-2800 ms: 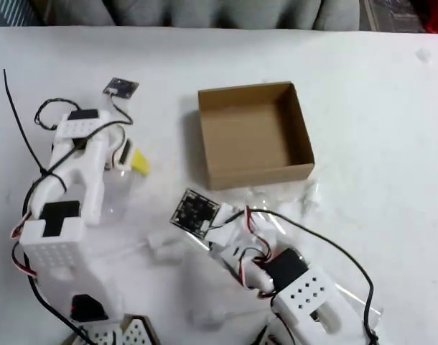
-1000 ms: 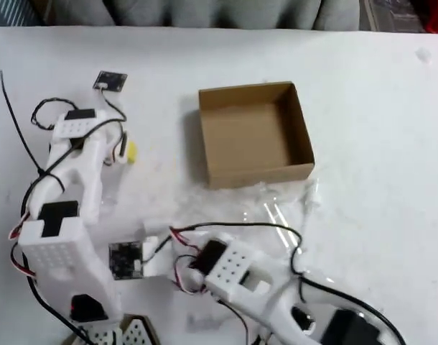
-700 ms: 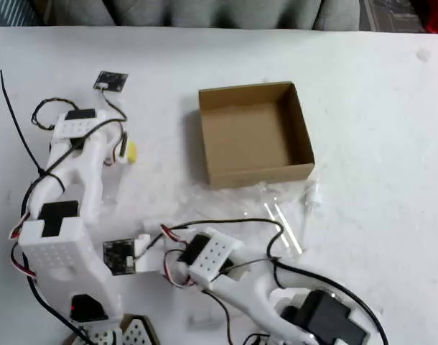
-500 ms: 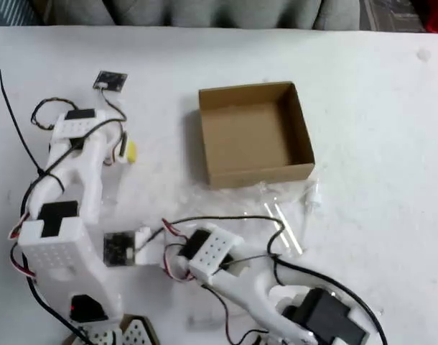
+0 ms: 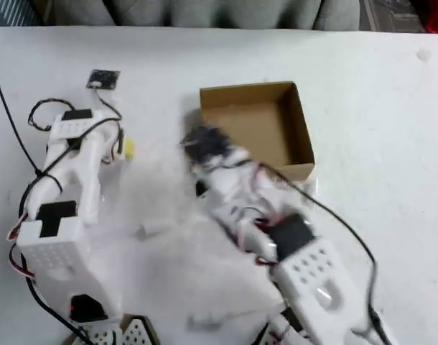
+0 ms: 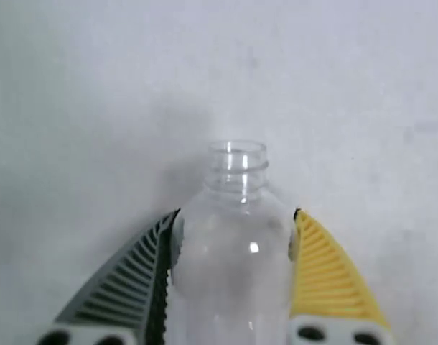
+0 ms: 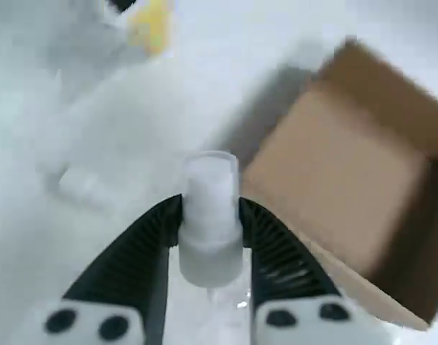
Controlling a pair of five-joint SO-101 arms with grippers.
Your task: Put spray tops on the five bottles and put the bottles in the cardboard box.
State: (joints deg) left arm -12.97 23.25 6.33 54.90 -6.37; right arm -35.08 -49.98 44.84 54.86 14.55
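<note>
a clear plastic bottle (image 6: 233,251) with no top on its open threaded neck sits in the left gripper (image 6: 235,215), which pinches it at the shoulders, one grey finger (image 6: 133,280) and one yellow finger (image 6: 327,273) touching each side. from the high view, this gripper is at the left part of the white worktop (image 5: 377,108), at the end of the left arm (image 5: 68,180), well apart from the cardboard box (image 5: 248,88). the box stands open near the middle of the worktop, and its brown floor is bare where i can see it. a pale spray top (image 7: 210,223) is pinched between the two black fingers of the right gripper (image 7: 210,205), upright, with the box (image 7: 348,172) just beside and behind it. the right arm (image 5: 276,237) stretches from the near edge of the worktop toward the near left corner of the box, its wrist part blurred. between the two arms a small pale piece (image 5: 151,230) lies on the worktop, too blurred for me to name it.
</note>
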